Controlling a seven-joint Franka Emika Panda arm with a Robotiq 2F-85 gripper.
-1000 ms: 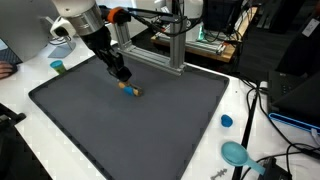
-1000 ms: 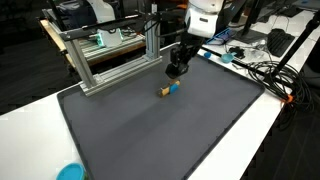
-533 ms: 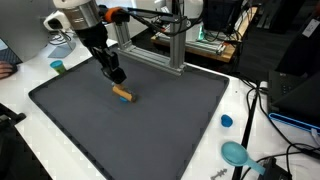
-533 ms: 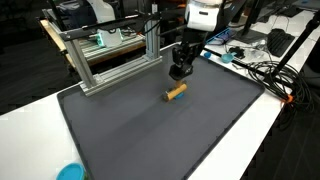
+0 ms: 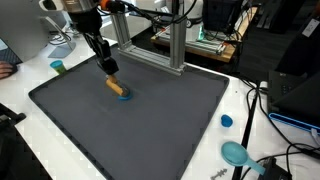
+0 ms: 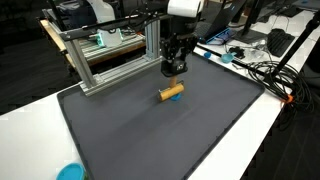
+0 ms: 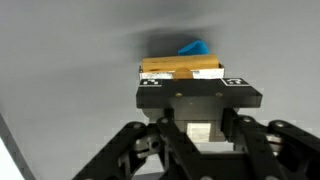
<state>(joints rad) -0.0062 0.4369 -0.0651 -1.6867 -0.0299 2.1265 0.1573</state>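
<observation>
In the wrist view the gripper (image 7: pixel 191 84) fills the lower frame and hides the near edge of the wooden block (image 7: pixel 180 68). The blue piece (image 7: pixel 193 48) behind the block is blurred. In an exterior view the arm (image 5: pixel 92 30) leaves the top edge. In an exterior view the bottom edge cuts a blue round thing (image 6: pixel 70 172) at lower left.

Tan block (image 5: pixel 119 88) held above dark-grey mat (image 5: pixel 150 130).

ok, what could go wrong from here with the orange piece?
1. The orange piece is held in the gripper above the mat; a weak grip could let it fall.
2. The aluminium frame stands close behind the gripper; a wide swing might hit it.
3. In the wrist view the gripper body hides part of the piece, so alignment is hard to judge.
</observation>
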